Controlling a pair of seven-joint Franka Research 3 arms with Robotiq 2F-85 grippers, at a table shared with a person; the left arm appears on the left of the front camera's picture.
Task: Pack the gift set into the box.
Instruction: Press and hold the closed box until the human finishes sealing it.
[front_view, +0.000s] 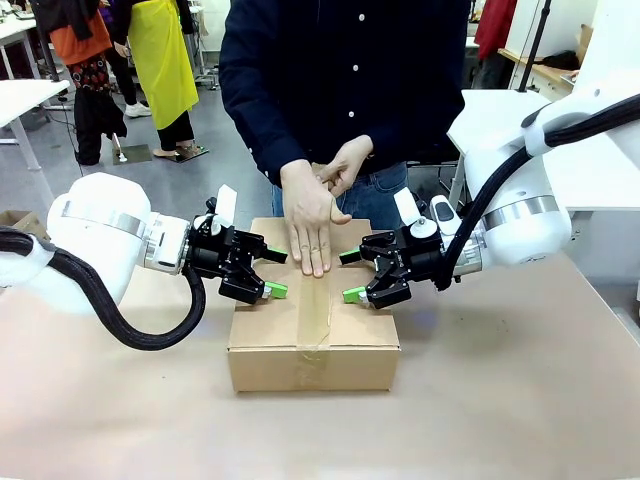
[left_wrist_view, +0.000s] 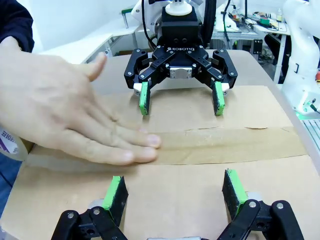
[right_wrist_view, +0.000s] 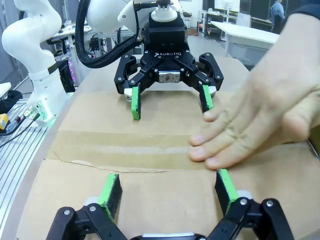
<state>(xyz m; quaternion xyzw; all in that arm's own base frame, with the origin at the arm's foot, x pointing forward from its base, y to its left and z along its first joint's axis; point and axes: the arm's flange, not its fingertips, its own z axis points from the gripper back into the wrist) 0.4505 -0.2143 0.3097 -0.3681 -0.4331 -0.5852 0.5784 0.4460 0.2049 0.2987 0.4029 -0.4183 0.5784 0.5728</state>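
Looking along the right gripper (right_wrist_view: 168, 189), its two green-padded fingers rise spread apart from the bottom edge, over the closed top of a brown cardboard box (right_wrist_view: 90, 200). A strip of brown tape (right_wrist_view: 120, 147) runs across the seam between the flaps. A person's hand (right_wrist_view: 255, 120) reaches in from the right, fingers flat on the tape. Facing the camera across the seam, the left gripper (right_wrist_view: 170, 104) is also spread wide, its pad tips down at the cardboard.

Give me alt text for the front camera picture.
A person's hand presses brown tape along the closed cardboard box, while the open left gripper and open right gripper rest on its flaps from either side.
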